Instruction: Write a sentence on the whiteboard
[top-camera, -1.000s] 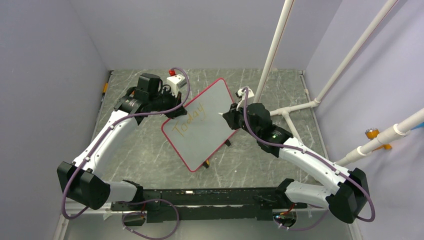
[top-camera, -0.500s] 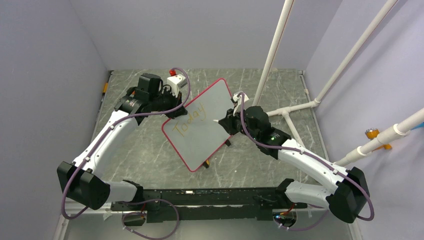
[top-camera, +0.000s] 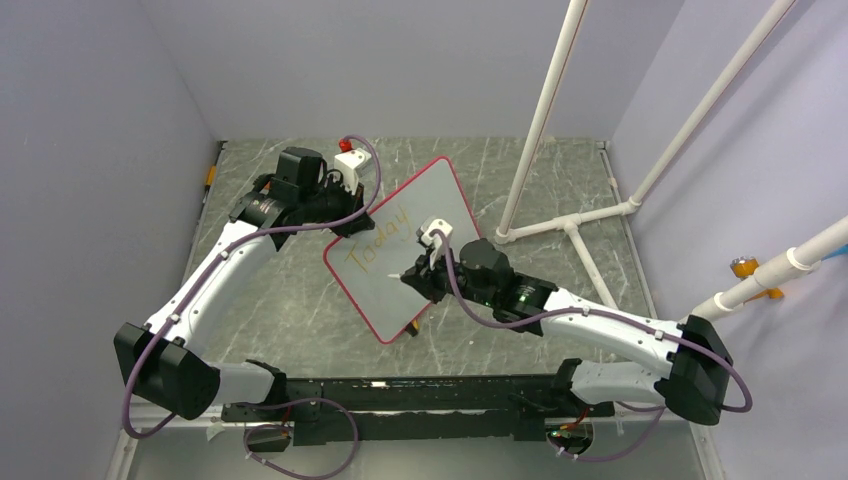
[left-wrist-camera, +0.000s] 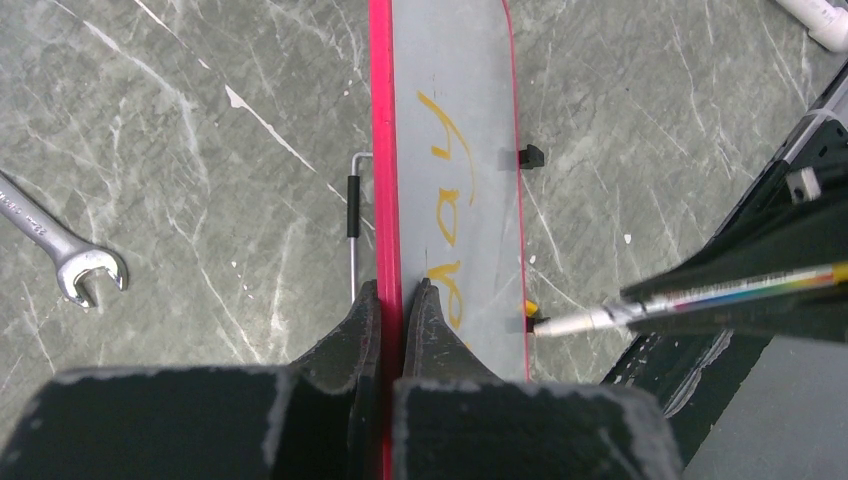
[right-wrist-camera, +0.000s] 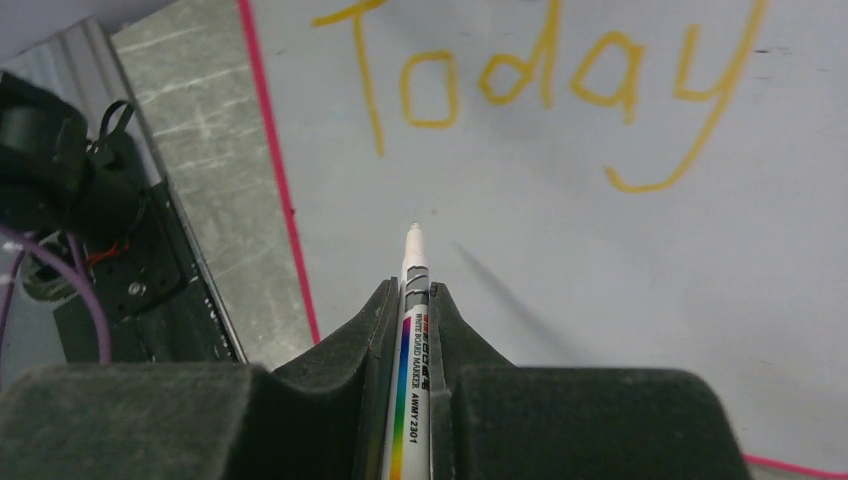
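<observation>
- I am reading "Today" (right-wrist-camera: 540, 90), thin orange-yellow handwriting, as the only word on the board; it is running along the upper part of the white face.
- I am reading the print on the slim white marker pen (right-wrist-camera: 412, 350), beside its rainbow stripe, as "WHITE BOARD MARKER AWMY 2301".
- My right claw (right-wrist-camera: 410, 290) is squeezing tight on that pen's barrel. The pale tip is pointing at blank board below the "T", and I cannot tell whether it is touching.
- My left claw (left-wrist-camera: 392, 290) is pinching the thin red-pink frame of the glossy white whiteboard with rounded corners (top-camera: 375, 295), one finger on each face.
- The board is standing tilted over the middle of the table, between my two arms, with small black clips (left-wrist-camera: 531, 156) on its near edge.
- A steel open-end wrench (left-wrist-camera: 60, 250) is lying on the grey-green marbled tabletop (top-camera: 280, 300).
- White plastic pipes (top-camera: 545, 110) are rising on the right, against pale lilac walls (top-camera: 400, 60).
</observation>
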